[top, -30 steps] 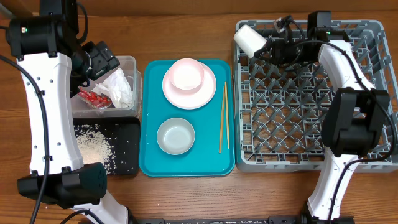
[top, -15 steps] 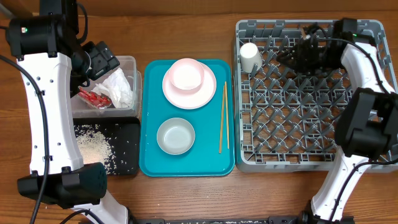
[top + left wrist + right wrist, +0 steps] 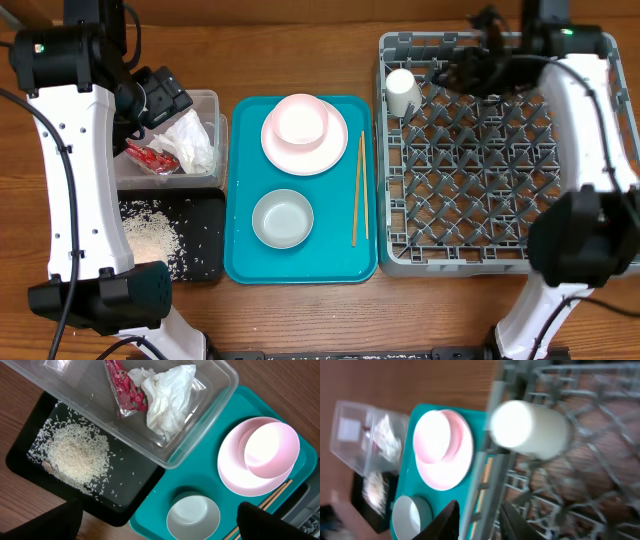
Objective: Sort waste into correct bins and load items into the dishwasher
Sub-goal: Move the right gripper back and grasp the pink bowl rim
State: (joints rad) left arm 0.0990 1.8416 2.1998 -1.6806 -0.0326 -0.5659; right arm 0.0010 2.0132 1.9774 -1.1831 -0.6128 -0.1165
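Left arm: white links run up the left edge, bent at the far end, wrist turned inward.
Left gripper: jaws spread wide, nothing between them (only its dark fingertips show, at the wrist view's lower corners).
Right arm: stretched along the right side, forearm bent leftward.
Right gripper: jaws narrowly parted, empty; fingers blurred.

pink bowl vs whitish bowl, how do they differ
The pink bowl is pink; the whitish bowl is pale grey-white. The pink bowl sits on the plate; the whitish bowl sits straight on the teal tray. Both stand upright and empty, on the same tray.
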